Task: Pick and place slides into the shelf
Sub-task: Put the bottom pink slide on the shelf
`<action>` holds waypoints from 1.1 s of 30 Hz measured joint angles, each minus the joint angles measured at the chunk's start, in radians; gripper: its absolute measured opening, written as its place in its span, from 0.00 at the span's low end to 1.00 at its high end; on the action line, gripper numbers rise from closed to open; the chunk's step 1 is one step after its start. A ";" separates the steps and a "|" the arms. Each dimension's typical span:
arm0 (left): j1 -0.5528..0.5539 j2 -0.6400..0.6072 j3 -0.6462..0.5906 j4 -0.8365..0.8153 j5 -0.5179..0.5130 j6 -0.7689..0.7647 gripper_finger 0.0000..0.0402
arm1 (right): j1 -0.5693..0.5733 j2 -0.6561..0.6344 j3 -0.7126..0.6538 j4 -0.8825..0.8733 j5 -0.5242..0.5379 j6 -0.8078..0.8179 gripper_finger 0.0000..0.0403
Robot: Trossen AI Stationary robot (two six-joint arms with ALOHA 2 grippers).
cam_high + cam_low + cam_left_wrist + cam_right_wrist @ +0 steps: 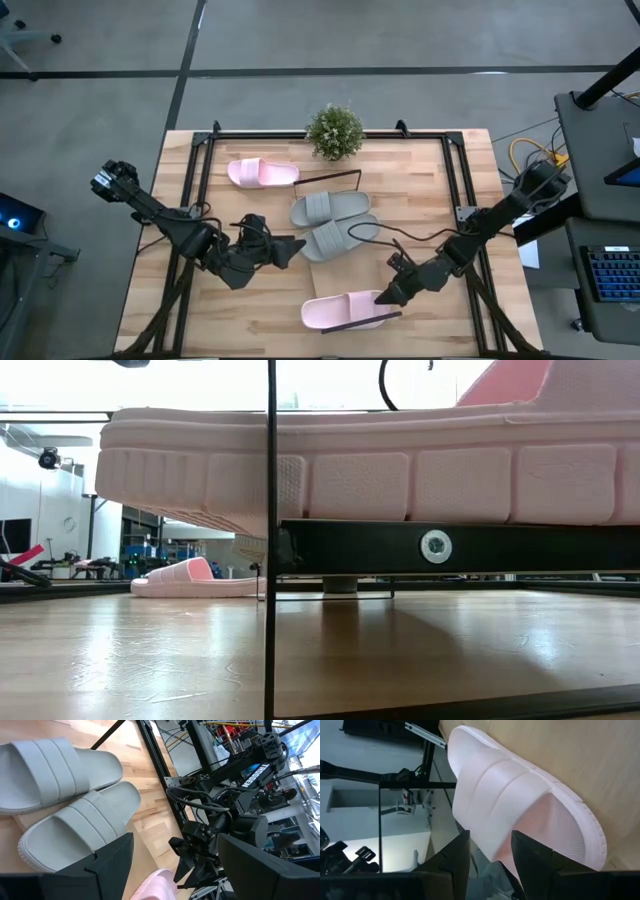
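Grey slides [335,225] block mid-table (bare board [250,320] beside).

4 slides, 1 shelf.

Pink slide #1 [262,173]: far-left of table, flat on the wood, sole down, lying crosswise, apart from the others.

Grey slides, a pair: one [330,207] w/ the other [338,237] just beside it, touching along their long sides, mid-table, both sole down, wide ribbed straps up. They sit on a pale board between thin black wire rims = the shelf [342,178].

Pink slide #2 [345,310]: near edge of table, right of centre, lying crosswise, strap up. In low view its sole is lifted off the tabletop, level, thick ribbed sidewall showing.
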 joint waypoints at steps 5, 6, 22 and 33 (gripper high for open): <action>0.000 0.000 0.000 0.002 0.001 0.001 0.67 | 0.000 0.014 0.001 0.003 0.000 0.004 0.33; 0.000 0.000 0.000 0.002 0.001 0.001 0.67 | 0.000 0.015 0.002 0.003 0.000 0.004 0.33; 0.000 0.000 0.000 0.002 0.013 0.001 0.67 | -0.022 0.019 0.004 -0.002 0.000 -0.004 0.33; 0.000 0.000 0.000 0.003 0.021 0.018 0.67 | -0.040 0.027 0.004 -0.004 -0.017 -0.019 0.33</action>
